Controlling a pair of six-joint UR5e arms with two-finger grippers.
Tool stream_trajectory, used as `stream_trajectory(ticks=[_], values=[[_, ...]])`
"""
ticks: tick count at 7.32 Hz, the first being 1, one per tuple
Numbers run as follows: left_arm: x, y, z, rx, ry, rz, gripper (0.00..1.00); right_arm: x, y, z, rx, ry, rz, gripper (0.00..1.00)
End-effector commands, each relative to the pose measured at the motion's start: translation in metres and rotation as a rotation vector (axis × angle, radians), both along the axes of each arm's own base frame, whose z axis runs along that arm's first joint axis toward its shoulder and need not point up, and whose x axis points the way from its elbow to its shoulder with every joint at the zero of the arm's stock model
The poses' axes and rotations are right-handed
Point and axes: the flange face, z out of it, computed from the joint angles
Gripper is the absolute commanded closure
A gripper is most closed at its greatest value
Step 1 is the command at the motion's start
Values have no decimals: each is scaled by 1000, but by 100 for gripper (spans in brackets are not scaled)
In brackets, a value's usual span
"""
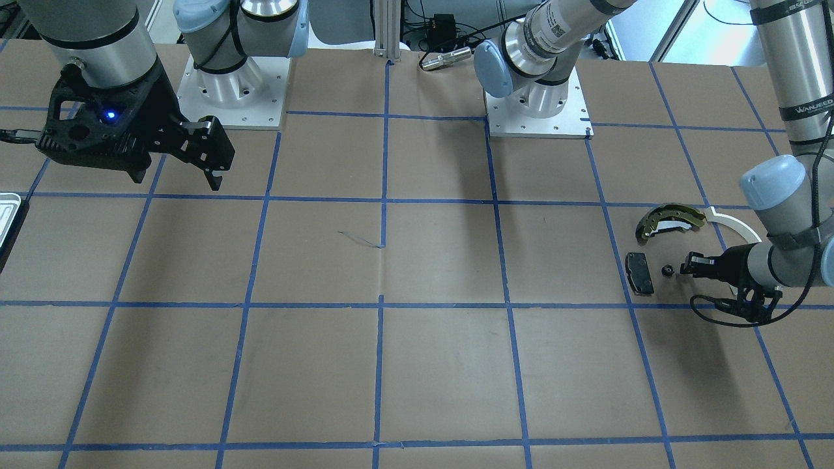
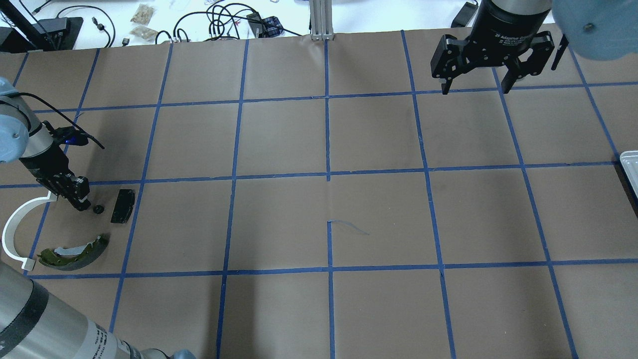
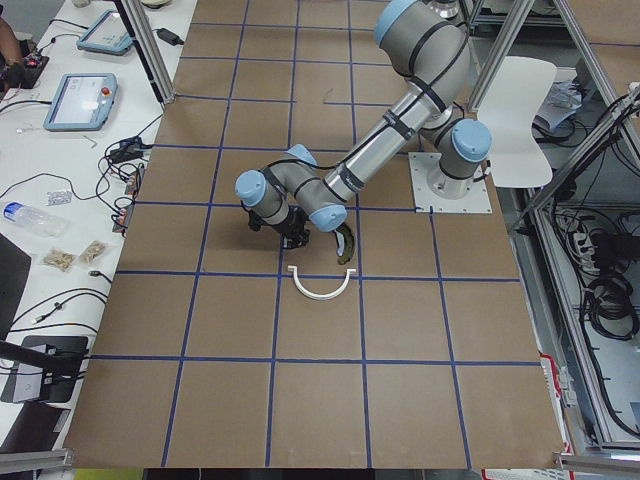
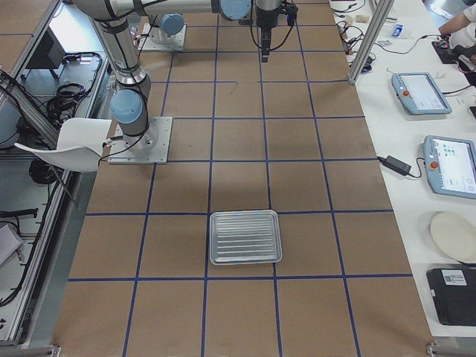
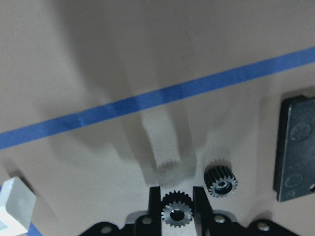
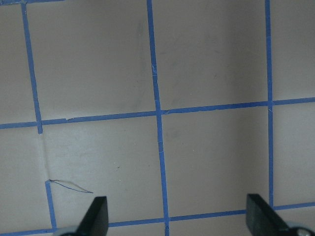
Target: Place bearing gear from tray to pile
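Note:
My left gripper [image 5: 176, 192] is shut on a small dark bearing gear [image 5: 176, 213], low over the table by the pile. A second gear [image 5: 220, 180] lies on the paper just beside it and also shows in the overhead view [image 2: 99, 209]. The pile holds a black pad [image 2: 122, 205], an olive-gold brake shoe [image 2: 75, 252] and a white plastic arc [image 2: 15, 234]. The silvery tray [image 4: 245, 236] lies at the table's far end and looks empty. My right gripper [image 2: 473, 89] is open and empty, high above the table.
Brown paper with a blue tape grid covers the table [image 2: 329, 199]. The tray's edge shows at the overhead view's right border [image 2: 630, 167]. Both arm bases [image 1: 231, 91] stand at the robot's side. Cables and tablets lie past the operators' edge.

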Motion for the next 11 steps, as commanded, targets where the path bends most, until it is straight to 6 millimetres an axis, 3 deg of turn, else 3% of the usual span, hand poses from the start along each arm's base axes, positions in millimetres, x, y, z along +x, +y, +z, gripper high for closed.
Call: stream_trajectory(ticks=[1,3,4,5,6,7,9,10,11], values=[[-1,1,1,3,8,0,56,-1,1,-1,2,8,8,0],[-2,2,9,-2,2,0,55,0,0,-1,3,5,9,0],[-5,-4,26,-11,-5,-7,55,0,1,0,0,1,2,0],[-15,-10,49,-40,-29,13,44,-1,1,0,0,7,8,0],[-33,-17,67,-103,-12,101,15,0,1,-1,2,4,8,0],[-59,-25,91,-156,-15,150,0,-1,1,0,0,11,8,0],[-151,-33,184,-233,-85,175,0,-1,1,0,0,10,8,0],[-198,-33,221,-283,-98,141,0,-1,1,0,-1,5,8,0],[-247,-24,244,-311,-110,107,0,0,1,0,0,5,8,0]])
